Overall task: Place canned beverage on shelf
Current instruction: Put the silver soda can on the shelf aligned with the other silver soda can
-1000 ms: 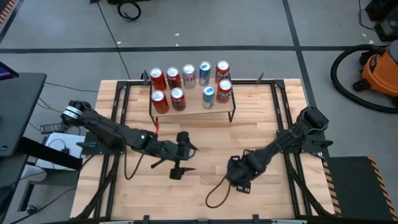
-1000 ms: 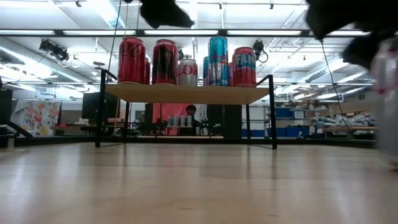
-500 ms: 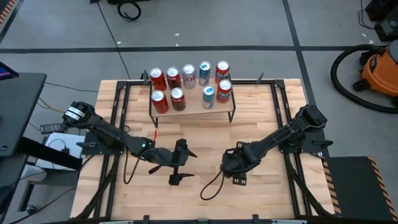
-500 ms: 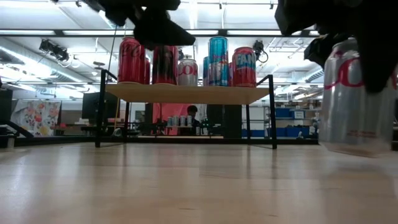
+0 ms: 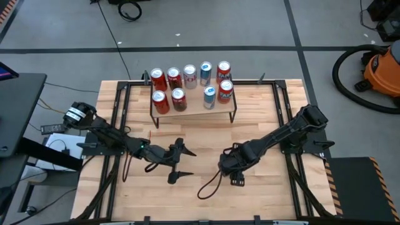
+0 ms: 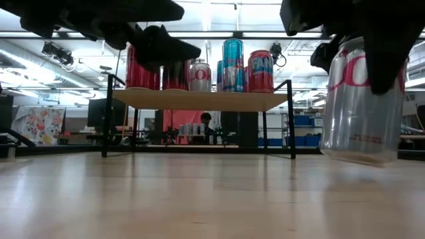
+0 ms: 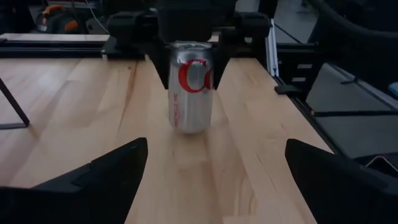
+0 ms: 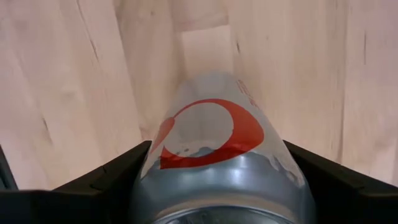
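I see the slatted wood tabletop [image 5: 200, 134] w/ black frame rails along both sides. Beyond its far right corner, on the grey floor, an orange shop vac [image 5: 382, 70] w/ black hose [image 5: 340, 74] looped around it. A black cable coil [image 5: 130, 10] lies on the floor past the far edge. Left of the tabletop, a dark side stand [image 5: 22, 112], small white boxes near it. In low view I make out a person [image 6: 206, 122] well back in the room, a floral panel [image 6: 41, 125] at left, ceiling strip lights overhead
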